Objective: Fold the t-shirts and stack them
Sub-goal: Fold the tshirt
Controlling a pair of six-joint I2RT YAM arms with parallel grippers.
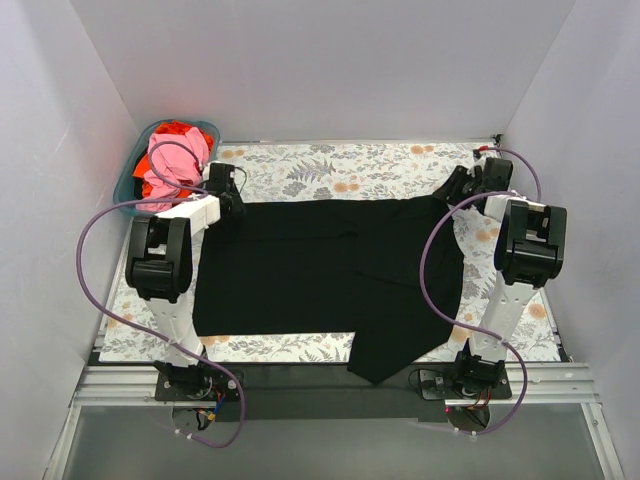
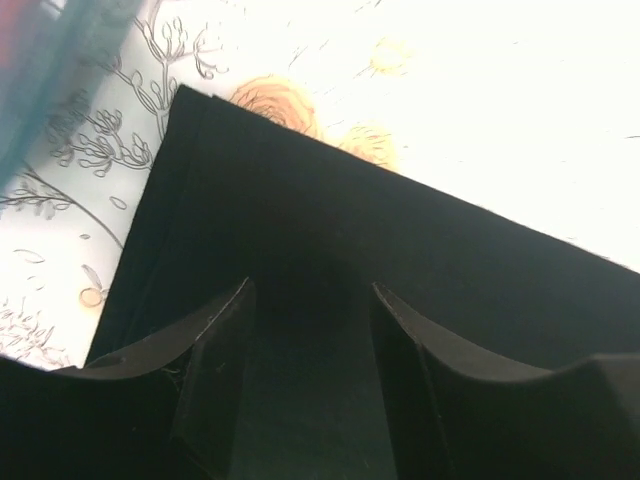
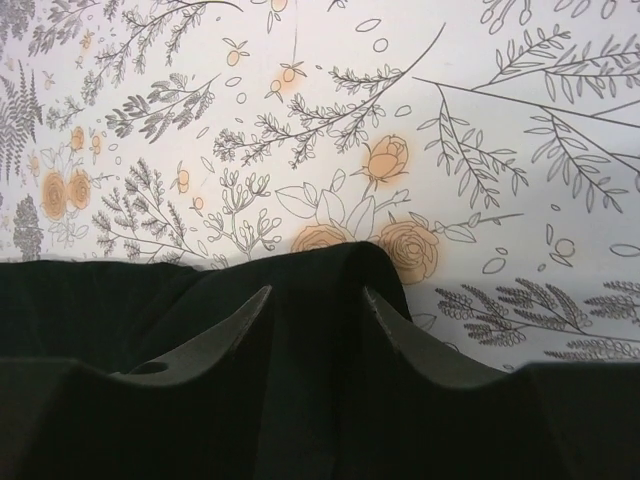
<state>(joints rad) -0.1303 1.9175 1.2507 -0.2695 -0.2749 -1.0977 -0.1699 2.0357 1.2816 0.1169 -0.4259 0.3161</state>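
Note:
A large black t-shirt (image 1: pixel 320 270) lies spread across the floral table cover, a folded part hanging over the near edge. My left gripper (image 1: pixel 234 203) is down on its far left corner. In the left wrist view that gripper (image 2: pixel 310 287) is open, with the black cloth (image 2: pixel 330 210) filling the gap between the fingers. My right gripper (image 1: pixel 457 188) is at the shirt's far right corner. In the right wrist view it (image 3: pixel 316 291) is open astride a raised hump of black cloth (image 3: pixel 340 265). A pink t-shirt (image 1: pixel 172 160) and an orange-red one (image 1: pixel 176 130) lie bunched in the basket.
A teal plastic basket (image 1: pixel 131 172) stands at the far left corner, close behind my left gripper, and shows as a teal blur (image 2: pixel 50 60) in the left wrist view. White walls close in the table on three sides. A metal rail (image 1: pixel 320 385) runs along the near edge.

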